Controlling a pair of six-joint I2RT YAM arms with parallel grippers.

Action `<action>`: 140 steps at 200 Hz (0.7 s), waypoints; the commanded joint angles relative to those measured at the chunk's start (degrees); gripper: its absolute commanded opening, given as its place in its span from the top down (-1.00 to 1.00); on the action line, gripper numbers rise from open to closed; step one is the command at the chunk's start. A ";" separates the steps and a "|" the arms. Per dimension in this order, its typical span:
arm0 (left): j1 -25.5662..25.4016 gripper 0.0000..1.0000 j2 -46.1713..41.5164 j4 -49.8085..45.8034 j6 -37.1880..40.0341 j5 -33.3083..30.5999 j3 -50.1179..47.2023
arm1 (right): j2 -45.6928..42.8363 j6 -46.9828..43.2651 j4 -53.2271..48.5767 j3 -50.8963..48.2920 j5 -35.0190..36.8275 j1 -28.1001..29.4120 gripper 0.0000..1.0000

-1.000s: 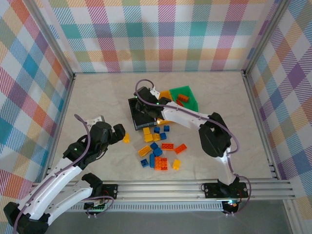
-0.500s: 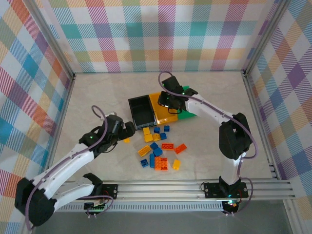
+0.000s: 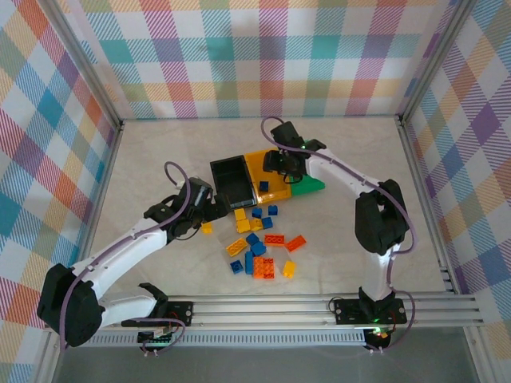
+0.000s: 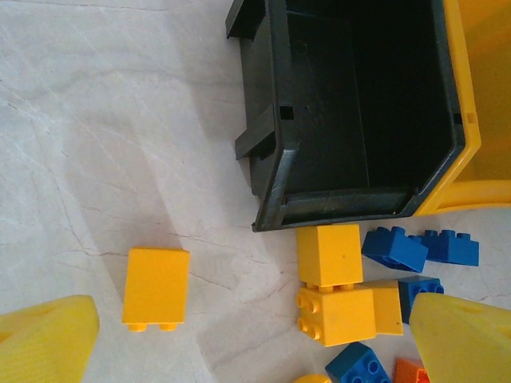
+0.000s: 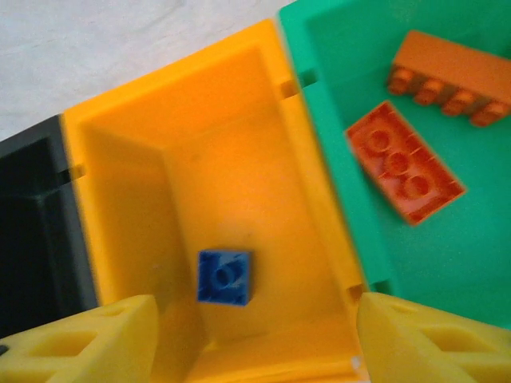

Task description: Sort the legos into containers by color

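Yellow bin (image 5: 120, 183): glossy moulded plastic with sloped walls, set between the black bin and the green bin with its walls touching both. One small blue brick (image 5: 224, 277) lies upside down on its floor, so this bin seems to be collecting blue.
Right gripper (image 5: 259, 339): hangs directly over the yellow bin. Its pale-yellow ribbed fingers (image 5: 88, 343) are spread wide with nothing between them, so it has released. The position suits dropping into the bin, not picking.
Green bin (image 5: 447, 263): the same boxy shape. It holds two orange bricks, a long one (image 5: 451, 76) tipped on its side and a darker one (image 5: 405, 173) upside down.
Black bin (image 4: 335, 112): duller plastic with ribs on the outside. No brick lies on the part of its floor that shows, and it is probably meant for yellow.
Left gripper (image 4: 254, 339): low over the table with its fingers fully apart, grasping nothing. It looks lined up for a yellow pick.
Lone yellow brick (image 4: 156, 287): smooth and squarish, lying on its side beside one finger. It sits apart from the other bricks, so it should be easy to pinch.
Loose legos (image 3: 259, 247): hard, shiny, studded bricks in yellow, blue and orange, scattered just in front of the bins, some touching. Most of the sorting looks undone.
Table (image 4: 96, 120): flat, pale and marble-veined.
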 commanded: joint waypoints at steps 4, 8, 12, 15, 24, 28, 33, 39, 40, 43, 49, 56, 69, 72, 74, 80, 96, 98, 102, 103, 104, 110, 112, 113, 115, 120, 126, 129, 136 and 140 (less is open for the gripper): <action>0.90 -1.00 -2.49 -2.33 0.10 0.50 0.72 | 4.57 -3.00 -1.97 2.86 1.92 -1.47 -0.34; 0.90 -1.00 -2.74 -2.55 0.09 0.48 0.62 | 5.01 -3.34 -1.58 2.94 1.70 -1.69 -0.34; 0.90 -1.00 -3.05 -2.72 0.05 0.47 0.56 | 5.52 -3.57 -1.40 3.23 1.56 -1.87 -0.35; 0.90 -1.00 -3.20 -2.91 0.08 0.47 0.43 | 5.98 -3.72 -1.50 3.63 1.62 -1.97 -0.35; 0.89 -1.00 -3.78 -3.22 0.06 0.46 0.23 | 7.44 -4.02 -2.31 4.91 1.76 -2.23 -0.34; 0.90 -1.00 -3.93 -3.38 0.07 0.39 0.08 | 8.03 -4.20 -2.59 5.29 1.72 -2.32 -0.34; 0.90 -1.00 -4.21 -3.57 0.04 0.22 -0.15 | 8.75 -4.30 -2.99 5.79 1.78 -2.44 -0.32; 0.90 -1.00 -4.51 -3.78 0.01 -0.06 -0.47 | 9.35 -4.39 -3.39 6.11 2.09 -2.46 -0.30; 0.90 -1.00 -4.54 -3.79 -0.03 -0.11 -0.49 | 9.49 -4.35 -3.41 6.12 2.13 -2.46 -0.29; 0.90 -1.00 -4.73 -3.96 -0.06 -0.33 -0.71 | 9.72 -4.37 -3.42 6.12 2.20 -2.37 -0.27; 0.90 -1.00 -5.11 -4.25 0.00 -0.72 -1.07 | 9.90 -4.35 -3.39 5.98 2.24 -2.45 -0.20; 0.98 -1.00 -5.34 -4.63 -0.13 -0.89 -1.45 | 9.91 -4.26 -3.28 5.60 2.25 -2.46 -0.11; 1.03 -1.00 -6.29 -5.09 -0.17 -1.17 -2.01 | 9.49 -3.92 -3.07 4.41 2.20 -2.37 0.11; 1.07 -1.00 -6.41 -5.16 -0.17 -1.21 -2.07 | 9.34 -3.88 -3.08 4.15 2.12 -2.42 0.15; 1.07 -1.00 -6.55 -5.24 -0.17 -1.25 -2.09 | 9.29 -3.89 -3.02 3.98 2.08 -2.38 0.19; 1.07 -1.00 -6.97 -5.41 -0.09 -1.32 -2.31 | 8.99 -3.82 -3.06 3.36 1.99 -2.36 0.28; 1.25 -1.00 -7.82 -5.73 0.04 -1.32 -2.62 | 8.13 -3.79 -2.91 1.71 1.98 -2.21 0.42; 1.25 -1.00 -7.87 -5.84 0.08 -1.30 -2.67 | 8.00 -3.76 -2.87 1.48 1.98 -2.26 0.43; 1.31 -1.00 -7.92 -5.90 0.19 -1.33 -2.77 | 7.81 -3.73 -2.78 0.97 1.98 -2.07 0.47; 1.32 -1.00 -7.92 -5.90 0.19 -1.32 -2.78 | 7.67 -3.75 -2.67 0.82 1.98 -2.04 0.47; 1.33 -1.00 -8.01 -5.91 0.27 -1.40 -2.79 | 7.59 -3.81 -2.57 0.66 1.98 -2.07 0.48; 1.41 -1.00 -8.08 -6.10 0.37 -1.43 -2.93 | 7.08 -3.74 -2.46 -0.08 2.03 -2.03 0.52; 1.46 -1.00 -8.03 -6.15 0.43 -1.51 -2.92 | 6.90 -3.70 -2.47 -0.26 2.01 -1.95 0.53; 1.49 -1.00 -8.06 -6.16 0.44 -1.54 -2.90 | 6.82 -3.69 -2.47 -0.41 2.04 -1.94 0.54; 1.51 -1.00 -8.02 -6.24 0.53 -1.56 -2.96 | 6.71 -3.69 -2.47 -0.65 2.06 -1.93 0.54; 1.59 -1.00 -8.08 -6.39 0.66 -1.77 -3.03 | 6.21 -3.72 -2.15 -1.37 2.15 -1.80 0.58; 1.75 -1.00 -7.93 -6.28 0.92 -1.72 -3.19 | 5.52 -3.86 -1.49 -2.47 2.30 -1.63 0.61; 1.77 -1.00 -7.85 -6.14 1.03 -1.66 -3.36 | 5.24 -3.89 -1.09 -2.98 2.25 -1.63 0.62; 1.93 -1.00 -7.63 -5.88 1.45 -1.71 -3.54 | 4.70 -4.04 -0.62 -3.88 2.08 -1.50 0.67; 2.01 -1.00 -7.45 -5.78 1.61 -1.78 -3.70 | 4.40 -4.15 -0.47 -4.32 1.99 -1.41 0.70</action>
